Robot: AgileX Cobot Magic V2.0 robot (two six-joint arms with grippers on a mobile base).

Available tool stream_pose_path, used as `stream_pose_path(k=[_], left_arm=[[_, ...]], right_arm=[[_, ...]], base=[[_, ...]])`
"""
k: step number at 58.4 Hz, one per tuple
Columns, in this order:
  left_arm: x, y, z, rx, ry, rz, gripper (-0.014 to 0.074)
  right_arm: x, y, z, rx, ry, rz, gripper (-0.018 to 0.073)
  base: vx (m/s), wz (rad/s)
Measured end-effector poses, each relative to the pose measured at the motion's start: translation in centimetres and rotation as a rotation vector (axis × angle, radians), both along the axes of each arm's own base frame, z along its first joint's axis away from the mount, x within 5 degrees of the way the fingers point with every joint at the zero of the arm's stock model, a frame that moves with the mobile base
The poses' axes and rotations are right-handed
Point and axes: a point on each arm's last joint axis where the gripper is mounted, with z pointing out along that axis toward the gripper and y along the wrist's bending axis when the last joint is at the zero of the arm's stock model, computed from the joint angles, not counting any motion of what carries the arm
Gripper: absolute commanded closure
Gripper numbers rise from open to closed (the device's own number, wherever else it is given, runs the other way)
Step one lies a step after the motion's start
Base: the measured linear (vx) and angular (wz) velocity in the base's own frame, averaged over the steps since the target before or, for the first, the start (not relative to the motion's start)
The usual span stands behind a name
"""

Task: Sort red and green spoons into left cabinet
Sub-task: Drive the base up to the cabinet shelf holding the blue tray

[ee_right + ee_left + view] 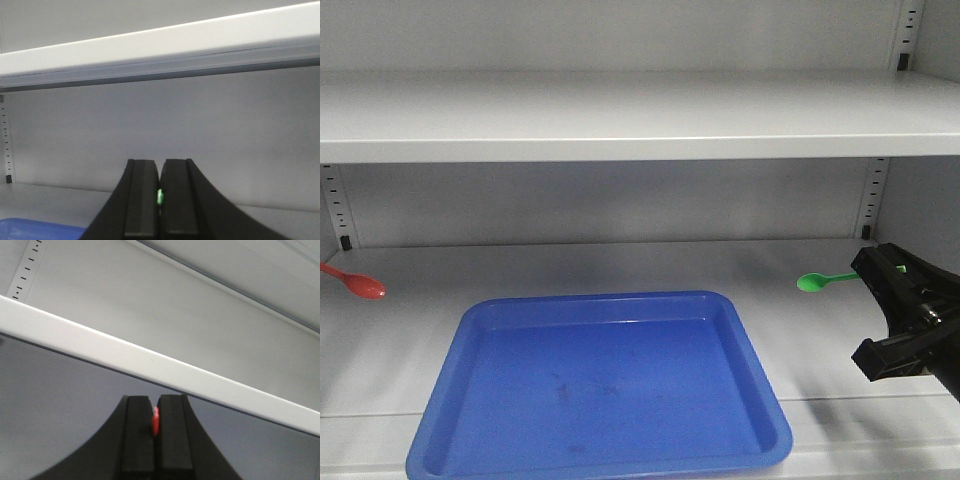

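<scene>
Pinching the thin handle of the green spoon, the right gripper has its jaws pressed together, with only a sliver of green showing between them. The front view shows the spoon's bowl pointing left, low over the lower shelf of the left cabinet; I cannot tell whether it touches. The left gripper is likewise clamped on the red spoon, whose bowl enters the front view at the far left edge, while the gripper itself is out of that frame. Holding each spoon by the handle end probably keeps the fingers clear of the shelf and leads with the bowl. Between the two spoons, at the shelf's front, sits a blue tray, which neither spoon is over. Both spoons seem ready to be set down.
</scene>
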Motion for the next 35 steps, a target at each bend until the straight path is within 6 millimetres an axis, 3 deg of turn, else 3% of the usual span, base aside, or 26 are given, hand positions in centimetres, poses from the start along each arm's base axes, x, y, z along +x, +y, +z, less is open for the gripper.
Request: stream_pose_path(k=[35], left_arm=[[0.0, 0.0, 0.0, 0.0, 0.0, 0.0, 0.054]], right_arm=[[0.0, 0.0, 0.0, 0.0, 0.0, 0.0, 0.0478]], base=[[0.02, 0.01]])
